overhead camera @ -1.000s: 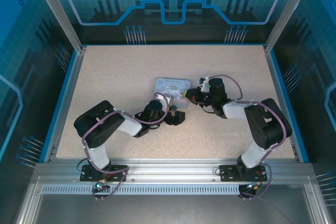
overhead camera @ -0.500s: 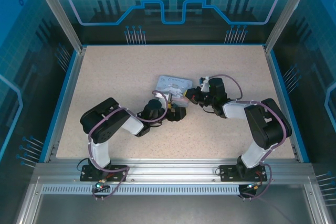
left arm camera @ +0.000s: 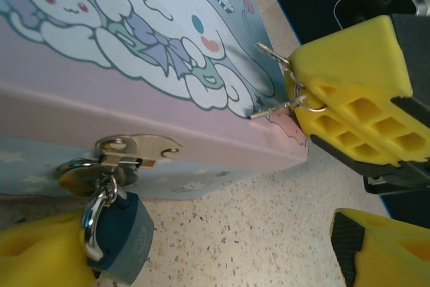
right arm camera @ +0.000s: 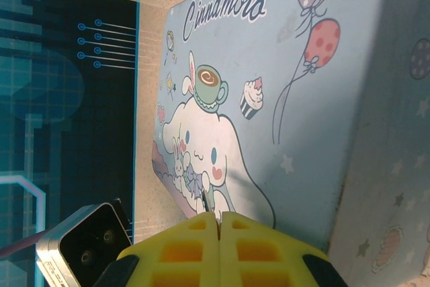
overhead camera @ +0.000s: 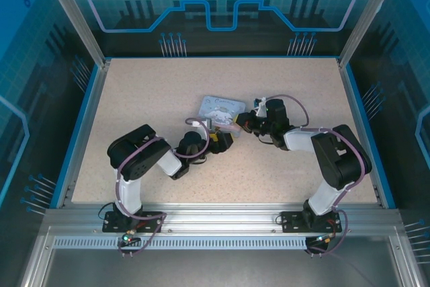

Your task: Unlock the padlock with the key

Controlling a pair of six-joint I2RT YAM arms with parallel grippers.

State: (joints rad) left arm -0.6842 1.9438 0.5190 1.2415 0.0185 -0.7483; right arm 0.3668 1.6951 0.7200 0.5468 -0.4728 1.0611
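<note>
The padlock point(left arm camera: 115, 238), small with a dark teal body and silver shackle, hangs from the hasp point(left arm camera: 131, 152) on the front of the pale blue tin point(left arm camera: 134, 38). My left gripper point(left arm camera: 201, 260) is open on the table in front of the tin. One of its yellow fingers point(left arm camera: 37, 253) lies against the padlock, the other stands far to the right. My right gripper point(left arm camera: 316, 99) is shut on the key point(left arm camera: 274, 107), whose thin silver blade sticks out over the tin's corner. In the right wrist view the key tip point(right arm camera: 216, 208) pokes from the closed right gripper point(right arm camera: 218, 223). From above, the left gripper point(overhead camera: 222, 140) and right gripper point(overhead camera: 240, 124) meet at the tin point(overhead camera: 222, 107).
The tin lies flat near the middle of the speckled table point(overhead camera: 148, 99), lid up with a white cartoon figure point(right arm camera: 201, 146). Blue walls and metal rails point(overhead camera: 87, 119) frame the table. Bare tabletop lies left, right and behind the tin.
My left gripper has moved forward up to the tin's front and the padlock, and its jaws have narrowed a little. The right gripper has stayed put with the key.
</note>
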